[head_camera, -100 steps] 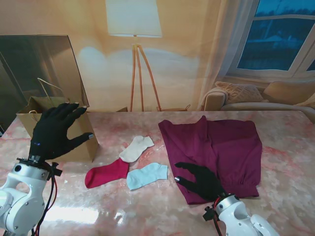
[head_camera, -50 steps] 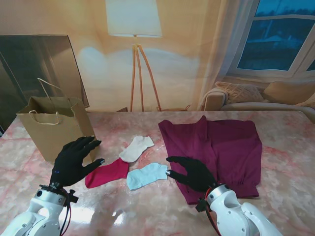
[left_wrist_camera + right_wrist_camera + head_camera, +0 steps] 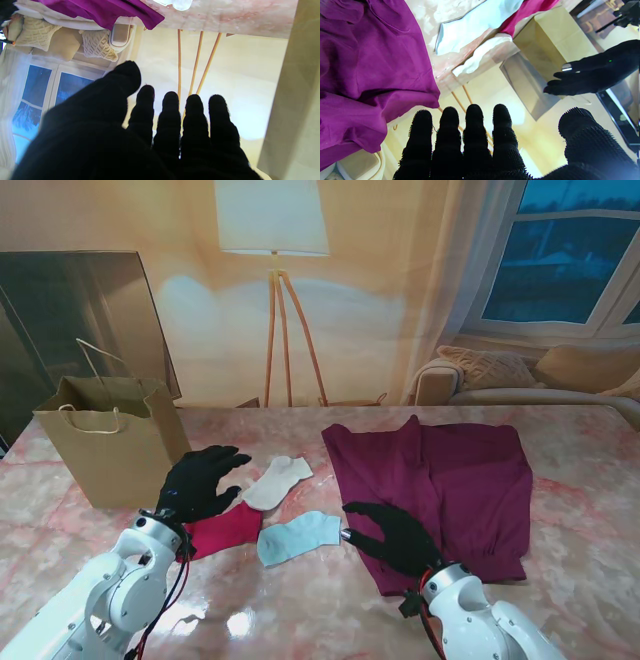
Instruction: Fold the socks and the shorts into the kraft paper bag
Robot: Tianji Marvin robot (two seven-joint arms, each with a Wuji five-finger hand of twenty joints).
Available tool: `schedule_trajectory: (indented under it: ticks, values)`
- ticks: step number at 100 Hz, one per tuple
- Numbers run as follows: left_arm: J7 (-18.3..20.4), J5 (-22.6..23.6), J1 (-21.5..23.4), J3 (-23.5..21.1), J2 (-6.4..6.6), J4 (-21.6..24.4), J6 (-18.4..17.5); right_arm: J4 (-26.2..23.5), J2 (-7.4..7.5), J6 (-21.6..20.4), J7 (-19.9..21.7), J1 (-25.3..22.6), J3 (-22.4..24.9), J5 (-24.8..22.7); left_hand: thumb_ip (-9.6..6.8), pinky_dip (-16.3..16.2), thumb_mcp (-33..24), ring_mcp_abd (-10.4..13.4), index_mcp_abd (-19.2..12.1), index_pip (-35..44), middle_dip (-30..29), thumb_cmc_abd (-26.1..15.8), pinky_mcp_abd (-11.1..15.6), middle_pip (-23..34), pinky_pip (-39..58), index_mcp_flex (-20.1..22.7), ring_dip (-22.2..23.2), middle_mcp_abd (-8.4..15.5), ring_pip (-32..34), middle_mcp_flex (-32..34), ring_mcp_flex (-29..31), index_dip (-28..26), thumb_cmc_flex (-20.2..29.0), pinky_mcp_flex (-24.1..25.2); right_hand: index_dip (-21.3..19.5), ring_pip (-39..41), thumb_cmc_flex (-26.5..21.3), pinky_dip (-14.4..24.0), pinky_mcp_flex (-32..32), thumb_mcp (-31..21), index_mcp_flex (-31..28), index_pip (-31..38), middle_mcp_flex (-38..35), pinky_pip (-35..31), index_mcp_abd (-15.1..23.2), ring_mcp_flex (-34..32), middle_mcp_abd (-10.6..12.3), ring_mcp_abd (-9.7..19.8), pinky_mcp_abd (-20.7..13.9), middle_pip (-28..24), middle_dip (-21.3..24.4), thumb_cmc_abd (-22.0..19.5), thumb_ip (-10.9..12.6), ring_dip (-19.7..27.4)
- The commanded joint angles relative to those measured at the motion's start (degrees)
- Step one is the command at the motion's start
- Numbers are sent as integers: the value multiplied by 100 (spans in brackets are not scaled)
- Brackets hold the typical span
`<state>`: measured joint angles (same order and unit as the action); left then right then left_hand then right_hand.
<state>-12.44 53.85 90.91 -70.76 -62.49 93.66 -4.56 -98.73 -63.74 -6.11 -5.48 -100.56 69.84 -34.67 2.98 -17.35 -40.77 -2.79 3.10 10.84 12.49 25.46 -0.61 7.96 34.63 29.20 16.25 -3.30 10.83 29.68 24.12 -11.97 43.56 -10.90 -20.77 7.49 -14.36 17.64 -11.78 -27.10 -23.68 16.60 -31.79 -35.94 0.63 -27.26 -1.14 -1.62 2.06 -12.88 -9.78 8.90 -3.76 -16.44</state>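
Note:
The kraft paper bag (image 3: 110,440) stands upright and open at the far left of the table. Three socks lie mid-table: a white one (image 3: 278,481), a red one (image 3: 222,530) and a light blue one (image 3: 298,537). Purple shorts (image 3: 440,480) lie spread flat on the right. My left hand (image 3: 195,482) hovers open over the red sock's far end, fingers spread toward the white sock. My right hand (image 3: 392,535) is open at the shorts' near-left corner, beside the blue sock. The right wrist view shows the shorts (image 3: 365,65), blue sock (image 3: 475,22), the bag (image 3: 555,42) and my left hand (image 3: 592,72).
The pink marble table (image 3: 580,580) runs under everything. Behind it stand a floor lamp (image 3: 275,300), a dark glass panel (image 3: 70,310) behind the bag, and a sofa with cushions (image 3: 520,375) at the back right.
My left hand has swung from the bag's front down and rightward to above the red sock. My right hand has shifted slightly left toward the blue sock. The clothes have not moved.

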Motion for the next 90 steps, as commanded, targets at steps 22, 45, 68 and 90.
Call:
schedule_trajectory:
  ticks: [22, 45, 68, 90]
  values:
    - [385, -347, -1215, 763, -47, -938, 350, -19, -21, -65, -50, -85, 44, 2, 212, -137, -289, -96, 15, 122, -6, 333, -58, 193, 193, -131, 59, -84, 241, -155, 127, 106, -317, -142, 7, 89, -70, -158, 25, 147, -46, 61, -34, -164, 98, -100, 7, 29, -141, -80, -35, -77, 166, -87]
    - [221, -738, -2172, 1569, -176, -1955, 499, -26, -30, -32, -63, -78, 16, 55, 211, -235, -445, -22, 1, 187, -6, 330, -135, 224, 379, -113, 80, 11, 273, -111, 159, 115, -395, -39, 12, 83, -66, -162, 37, 145, -35, 52, -32, -175, 99, -87, 8, 13, -134, -73, -32, -86, 166, -88]
    - [49, -1131, -2827, 2207, -357, -2636, 679, -4, -34, -29, -46, -51, 18, 104, 237, -273, -431, -100, 32, 160, -37, 211, -325, 189, 437, -217, 106, 29, 254, -297, 36, 142, -447, 135, 10, 87, -63, -166, 45, 146, -33, 56, -31, -178, 94, -90, 11, 9, -129, -75, -33, -87, 165, -93]
    - [214, -1571, -3336, 2770, -514, -3184, 841, 24, -38, -36, -31, -28, 38, 160, 221, -171, -128, -165, 369, 30, -98, -142, -279, 151, 223, -358, 66, -211, 156, -570, -250, 208, -427, 321, 11, 89, -63, -167, 51, 148, -30, 56, -27, -181, 100, -89, 6, -2, -121, -76, -35, -88, 165, -100]
